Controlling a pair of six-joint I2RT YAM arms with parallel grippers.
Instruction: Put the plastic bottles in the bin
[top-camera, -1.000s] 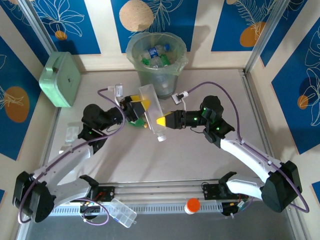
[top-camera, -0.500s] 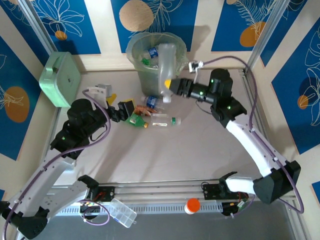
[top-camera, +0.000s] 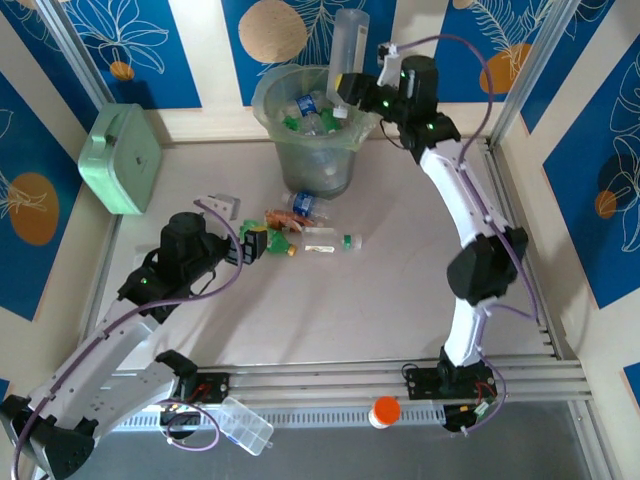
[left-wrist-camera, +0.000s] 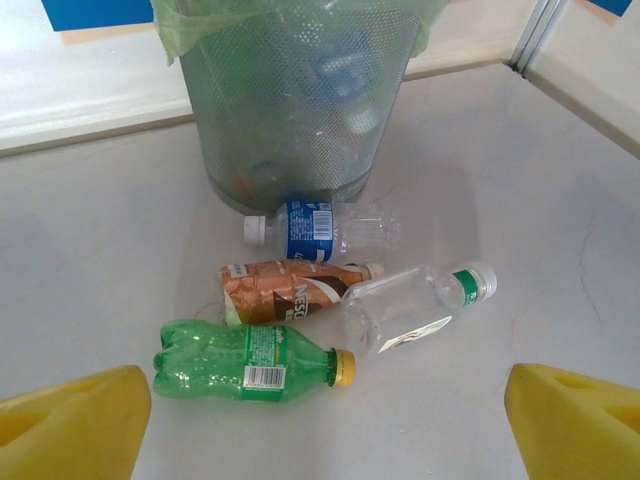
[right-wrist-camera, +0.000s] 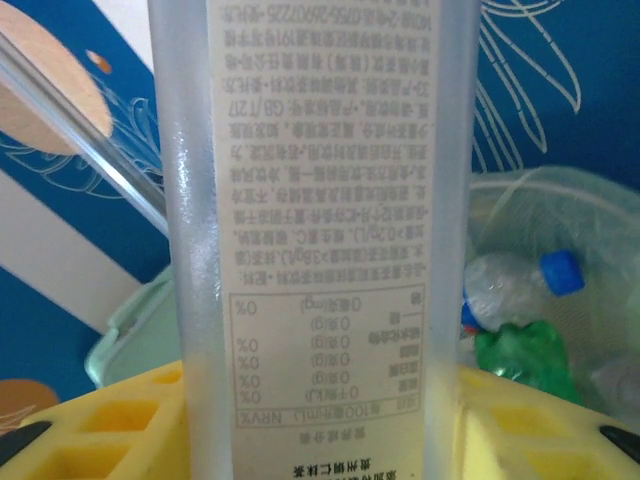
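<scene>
You have four bottles lying on the counter (top-camera: 400, 290) by the bin (top-camera: 318, 165): one green bottle (left-wrist-camera: 250, 362), one brown-labelled bottle (left-wrist-camera: 290, 288) lettered "NES", one blue-labelled bottle (left-wrist-camera: 320, 228), one clear bottle (left-wrist-camera: 415, 305). Your left jaws gape empty before them. Your right jaws clench one frosted bottle (top-camera: 348, 45) up at the bin's rim; its wrist view shows rows of "0%" print

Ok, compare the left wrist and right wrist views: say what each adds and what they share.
Left wrist: a green yellow-capped plastic bottle and three more bottles lying on the pale table before the translucent grey-green round bin. Right wrist: a tall frosted plastic bottle gripped in the right tool, and a clear blue-capped bottle inside the bin. Shared: that bin.
</scene>
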